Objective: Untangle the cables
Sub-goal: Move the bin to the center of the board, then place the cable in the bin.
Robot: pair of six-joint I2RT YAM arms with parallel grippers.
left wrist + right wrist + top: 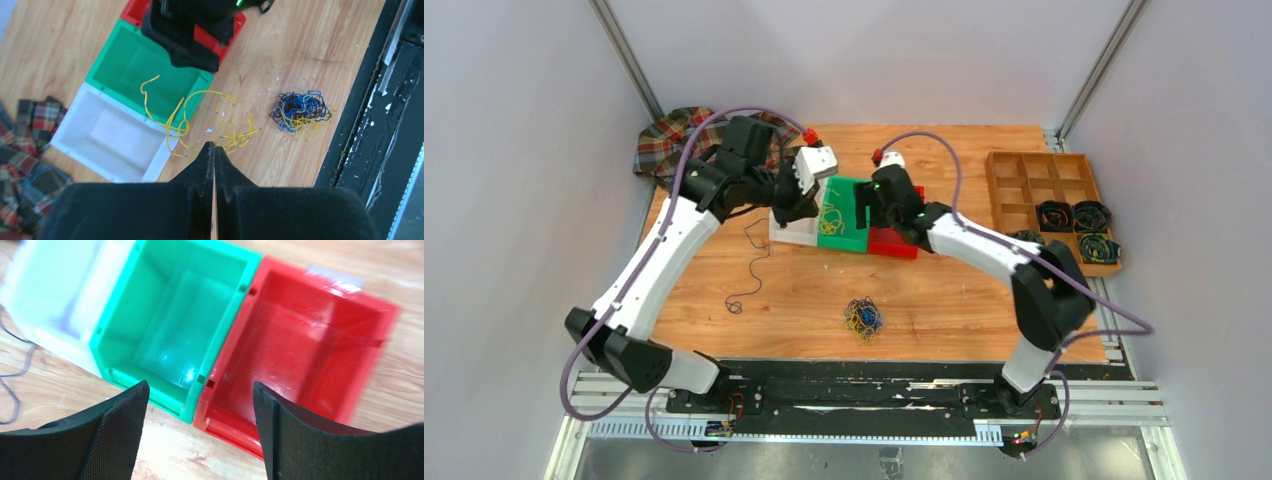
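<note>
Lone black cable (749, 262) is lying on tabletop's L side. L gripper (214, 148) is pinching fully shut on yellow cable loops (181, 125), dangling them over where white bin (107, 132) & green bin (150, 315) meet. Cable clump (862, 318) is sitting by tabletop's near edge, approx mid. R gripper (200, 388) is hovering wide open w/ nothing in it, above green bin & red bin (305, 340).
</note>
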